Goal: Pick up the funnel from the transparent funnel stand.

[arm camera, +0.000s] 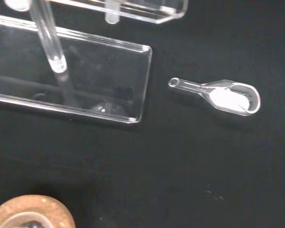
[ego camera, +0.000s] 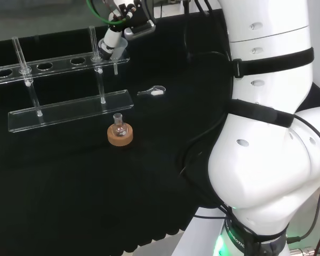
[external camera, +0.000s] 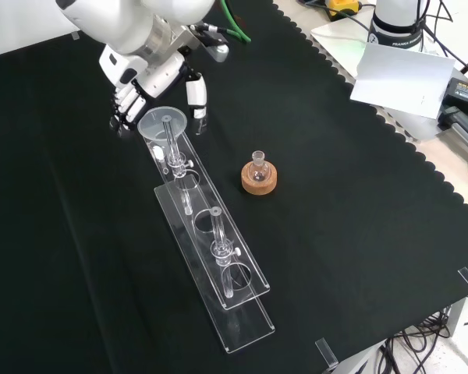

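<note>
My hand (external camera: 144,87) at stand's (external camera: 218,280) far end, fingers (external camera: 196,95) curled round funnel (external camera: 161,125), which sits in end hole; flask on cork ring (external camera: 260,178) at stand's 3 o'clock, front view

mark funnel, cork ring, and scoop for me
funnel (external camera: 157,125): front view, on the rim of its wide mouth.
cork ring (external camera: 260,184): front view, on the ring's cork side below the small flask.
scoop (arm camera: 230,97): wrist view, on the white-filled bowl.
</note>
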Motion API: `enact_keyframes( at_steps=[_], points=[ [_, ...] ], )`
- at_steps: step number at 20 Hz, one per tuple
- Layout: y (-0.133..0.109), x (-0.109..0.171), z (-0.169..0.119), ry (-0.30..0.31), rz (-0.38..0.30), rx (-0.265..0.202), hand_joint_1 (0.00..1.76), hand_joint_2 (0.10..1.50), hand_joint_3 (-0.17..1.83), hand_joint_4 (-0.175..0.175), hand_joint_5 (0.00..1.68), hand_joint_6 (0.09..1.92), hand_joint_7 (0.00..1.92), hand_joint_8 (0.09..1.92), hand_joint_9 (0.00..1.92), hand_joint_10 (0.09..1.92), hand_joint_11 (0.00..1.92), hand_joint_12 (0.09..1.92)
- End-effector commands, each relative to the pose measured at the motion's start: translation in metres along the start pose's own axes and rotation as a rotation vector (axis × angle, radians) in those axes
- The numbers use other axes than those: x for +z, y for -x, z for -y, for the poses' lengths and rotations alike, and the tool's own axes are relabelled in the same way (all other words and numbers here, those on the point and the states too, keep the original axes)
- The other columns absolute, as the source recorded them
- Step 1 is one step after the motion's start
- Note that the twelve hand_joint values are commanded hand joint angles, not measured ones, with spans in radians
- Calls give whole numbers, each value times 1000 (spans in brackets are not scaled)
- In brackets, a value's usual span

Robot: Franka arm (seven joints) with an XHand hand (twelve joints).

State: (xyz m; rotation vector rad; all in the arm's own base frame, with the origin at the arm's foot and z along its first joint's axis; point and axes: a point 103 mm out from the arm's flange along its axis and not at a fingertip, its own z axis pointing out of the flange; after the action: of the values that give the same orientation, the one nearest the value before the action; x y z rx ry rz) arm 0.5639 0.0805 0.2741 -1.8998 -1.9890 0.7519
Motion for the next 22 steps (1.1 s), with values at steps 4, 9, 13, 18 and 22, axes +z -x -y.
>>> enact_keyframes(
  at_steps=[4,9,13,18,22],
  points=[
    [-14,-1,-2,43,21,12,600,765,145,-2,133,87,30,438,296,705,206,1393],
    [-15,-3,0,52,35,-2,630,766,163,-18,189,87,67,551,406,669,236,1381],
    [-14,-2,1,49,28,8,638,764,172,-23,218,87,83,578,441,657,250,1376],
    [6,2,0,39,19,2,644,764,187,-29,249,87,103,602,494,644,267,1366],
    [14,4,1,39,4,-11,648,762,200,-31,260,87,106,612,517,630,275,1361]
  ],
)
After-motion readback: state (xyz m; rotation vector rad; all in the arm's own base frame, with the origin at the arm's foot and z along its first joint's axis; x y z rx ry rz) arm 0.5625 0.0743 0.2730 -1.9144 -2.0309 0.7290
